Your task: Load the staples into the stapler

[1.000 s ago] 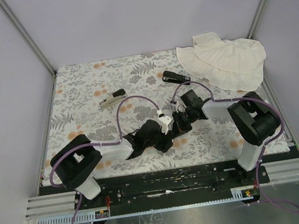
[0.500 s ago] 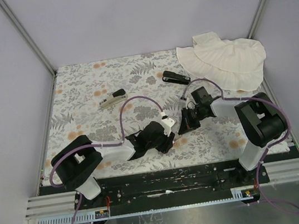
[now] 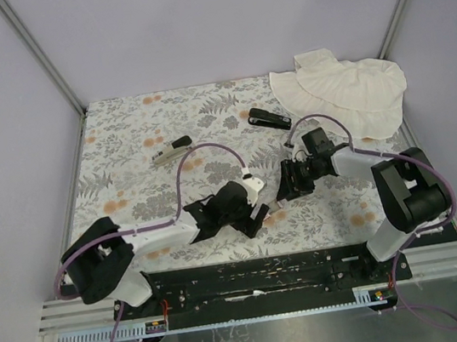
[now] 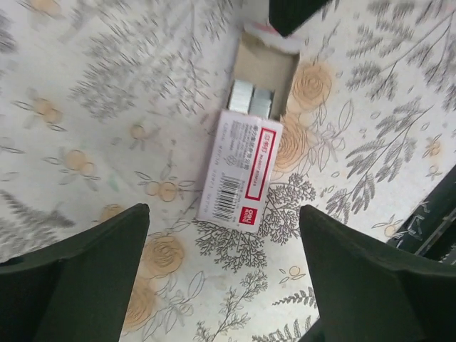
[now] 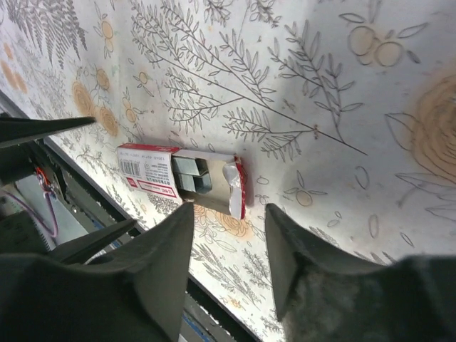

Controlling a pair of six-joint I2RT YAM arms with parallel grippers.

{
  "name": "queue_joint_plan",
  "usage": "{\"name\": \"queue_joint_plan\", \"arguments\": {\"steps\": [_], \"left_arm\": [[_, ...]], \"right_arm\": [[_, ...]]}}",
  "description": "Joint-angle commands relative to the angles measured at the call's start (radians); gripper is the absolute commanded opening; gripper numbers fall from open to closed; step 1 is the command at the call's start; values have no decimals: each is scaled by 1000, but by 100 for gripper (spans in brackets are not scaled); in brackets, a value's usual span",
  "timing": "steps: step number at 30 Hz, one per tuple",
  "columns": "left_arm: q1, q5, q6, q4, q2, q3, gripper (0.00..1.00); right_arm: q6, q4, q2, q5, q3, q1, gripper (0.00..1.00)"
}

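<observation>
While left tool (image 4: 222,210) and right tool (image 5: 229,210) hang spread and empty, short silver-grey staple strips (image 4: 251,100) lie exposed
Mid near edge of the floral counter (image 3: 120,135), their small white cardboard box with pink-red label (image 4: 246,167) lies loose; a skewed pinch could tip it, scattering strips

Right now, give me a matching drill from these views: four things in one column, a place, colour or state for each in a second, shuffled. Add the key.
Things
1. staples
2. box sleeve
3. white cloth
4. left gripper

Place, colour or state
a. bunched at the far right corner of the table
b. open, hanging above the box
c. silver-grey, lying in the slid-out tray
d. white with a pink-red label, lying flat

Pairs: 1-c, 2-d, 3-a, 4-b
</observation>
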Motion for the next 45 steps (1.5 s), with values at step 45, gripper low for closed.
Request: {"name": "queue_joint_plan", "arguments": {"steps": [45], "left_arm": [[689,-227,408,-298,559,809,55]], "right_arm": [[17,-67,-323,-30,8,-63,76]]}}
